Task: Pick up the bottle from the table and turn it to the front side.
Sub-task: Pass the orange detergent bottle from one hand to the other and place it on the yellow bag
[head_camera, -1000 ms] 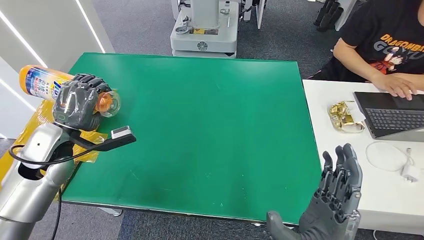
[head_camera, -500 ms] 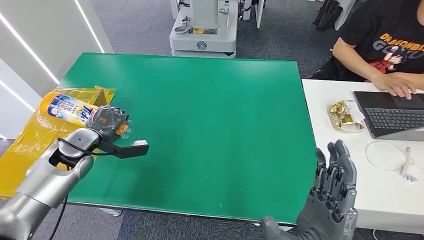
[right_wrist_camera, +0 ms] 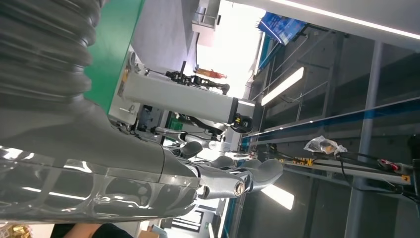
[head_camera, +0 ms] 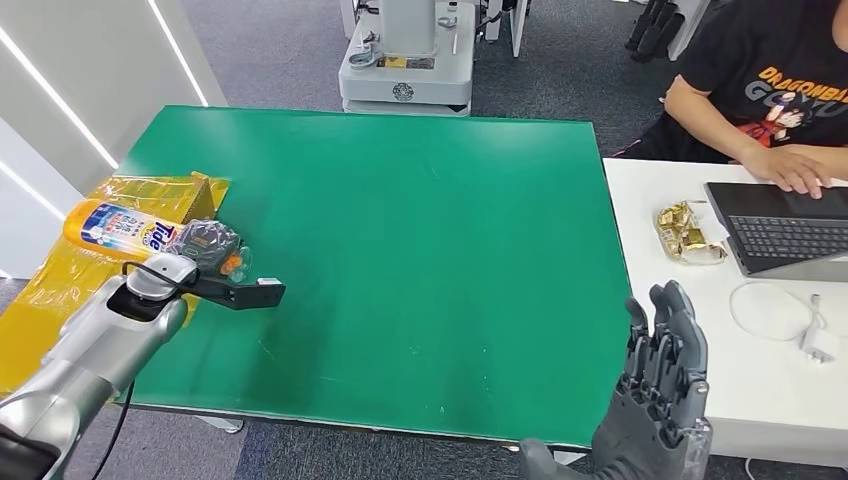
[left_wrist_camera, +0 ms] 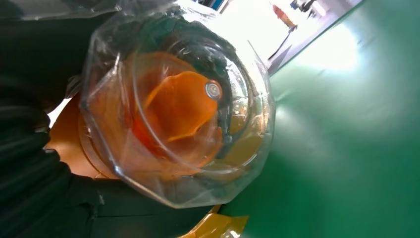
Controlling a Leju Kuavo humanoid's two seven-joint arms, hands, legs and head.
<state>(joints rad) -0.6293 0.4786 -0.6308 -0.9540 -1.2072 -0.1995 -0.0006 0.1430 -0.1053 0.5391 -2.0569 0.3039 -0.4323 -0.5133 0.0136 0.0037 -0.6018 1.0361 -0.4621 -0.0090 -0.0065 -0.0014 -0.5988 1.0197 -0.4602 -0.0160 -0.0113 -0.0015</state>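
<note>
Over smooth green table (head_camera: 420, 220), left hand (head_camera: 205, 247) grips cylindrical orange bottle (head_camera: 115, 225).

We are looking at a glossy plastic bottle (head_camera: 125, 229) with a printed label and a clear, shiny cap (left_wrist_camera: 178, 124) over orange plastic. The table (head_camera: 420, 250) is showing a matt green, faintly scuffed top. The yellow sheet (head_camera: 60, 290) is gleaming like plastic film. The left arm (head_camera: 95, 350) is shining as brushed metal.
</note>
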